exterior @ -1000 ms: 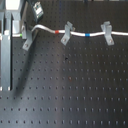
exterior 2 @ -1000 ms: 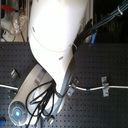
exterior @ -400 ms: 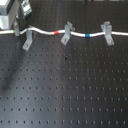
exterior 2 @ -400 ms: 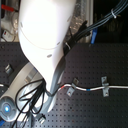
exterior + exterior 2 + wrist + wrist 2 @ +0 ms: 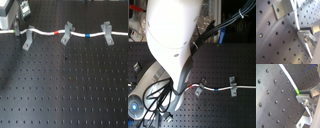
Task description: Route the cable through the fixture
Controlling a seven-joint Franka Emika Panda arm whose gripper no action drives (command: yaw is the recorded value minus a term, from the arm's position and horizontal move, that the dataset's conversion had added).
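The white cable runs across the board's far side in the first exterior view, with a red band and a blue band. It lies over the forked top of the fixture, the grey clip nearest the first exterior view's left. My gripper comes down onto the cable just left of this clip. In both wrist views the cable passes into my gripper, which looks shut on it. The fixture shows close by in the first wrist view.
Two more grey clips carry the cable further to the first exterior view's right. The black perforated board fills the near side. In the second exterior view the white arm hides much of the board, with two clips visible.
My gripper has moved from in front of the left clip toward the board's far left corner. The cable stays in the two right clips and over the left one.
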